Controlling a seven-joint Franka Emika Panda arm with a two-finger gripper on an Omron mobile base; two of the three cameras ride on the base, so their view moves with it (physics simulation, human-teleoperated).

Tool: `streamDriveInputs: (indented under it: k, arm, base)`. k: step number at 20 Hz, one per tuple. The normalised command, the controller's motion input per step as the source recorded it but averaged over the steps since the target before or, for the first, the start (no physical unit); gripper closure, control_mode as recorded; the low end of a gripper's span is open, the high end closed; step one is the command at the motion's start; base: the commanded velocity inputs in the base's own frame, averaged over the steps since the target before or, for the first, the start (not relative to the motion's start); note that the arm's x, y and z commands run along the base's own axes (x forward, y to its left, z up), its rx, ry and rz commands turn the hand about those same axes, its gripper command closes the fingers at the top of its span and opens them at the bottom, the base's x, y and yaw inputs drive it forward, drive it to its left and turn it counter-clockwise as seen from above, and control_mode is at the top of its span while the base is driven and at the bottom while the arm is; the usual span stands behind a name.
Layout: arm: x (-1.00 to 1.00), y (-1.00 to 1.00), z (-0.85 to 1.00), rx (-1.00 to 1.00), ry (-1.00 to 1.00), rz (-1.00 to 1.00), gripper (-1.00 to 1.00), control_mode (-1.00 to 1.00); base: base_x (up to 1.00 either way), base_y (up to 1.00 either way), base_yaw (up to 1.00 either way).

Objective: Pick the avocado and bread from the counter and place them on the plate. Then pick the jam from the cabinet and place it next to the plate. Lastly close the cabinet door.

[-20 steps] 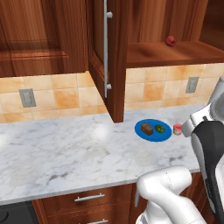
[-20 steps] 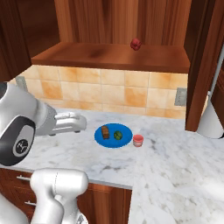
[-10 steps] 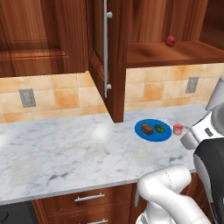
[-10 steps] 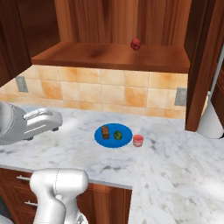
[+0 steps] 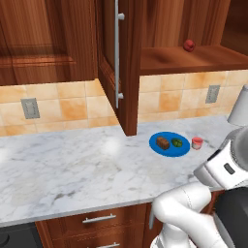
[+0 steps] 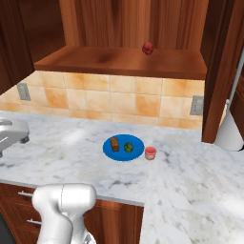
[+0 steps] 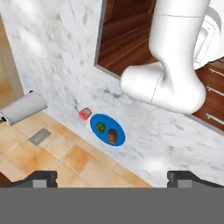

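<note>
Reddish-brown wood is what I have left to deal with: the door point(image 5: 112, 63) stands open, edge-on at the upper middle of the left base frame, with its silver bar handle point(image 5: 116, 55) running down the face. I judge it a stiff, fairly heavy panel that swings on hinges, so it wants a steady push on the flat wood near the handle side, or a hook behind the bar; the bar looks smooth and could slip under the tool.

On the table point(image 6: 190, 176) the rest looks done. The plate point(image 6: 123, 147) carries the bread point(image 6: 114, 143) on its left and the avocado point(image 6: 128, 147) on its right, and the jam point(image 6: 150, 153) stands just beside the plate's right rim, apart from it. In the hand frame the same group sits mid-frame, small and far off.

My tool point(image 7: 111, 177) shows two dark tips at the bottom of the hand frame, spread wide with nothing between them.

For room, the door's lower edge hangs above the table left of the plate in the left base frame, so its swing should pass clear of the food. A dark red fruit point(image 5: 189, 45) sits on the shelf point(image 5: 193, 58), well back. The table's front edge and the paper roll point(image 6: 231, 131) at the right are what I would keep the arm off.
</note>
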Motion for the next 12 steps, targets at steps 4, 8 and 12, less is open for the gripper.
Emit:
streamDriveInputs:
  k: [4, 8, 12]
  arm:
    - [-0.21, 0.53, 0.36, -0.09, 0.0, 0.1, -1.0, -1.0]
    - [-0.19, 0.54, 0.44, -0.13, -0.01, 0.12, -1.0, -1.0]
    - [-0.2, 0.55, 0.3, -0.14, -0.06, 0.1, -1.0, -1.0]
  base:
    - [0.0, 0.0, 0.0]
    - [0.0, 0.0, 0.0]
    - [0.0, 0.0, 0.0]
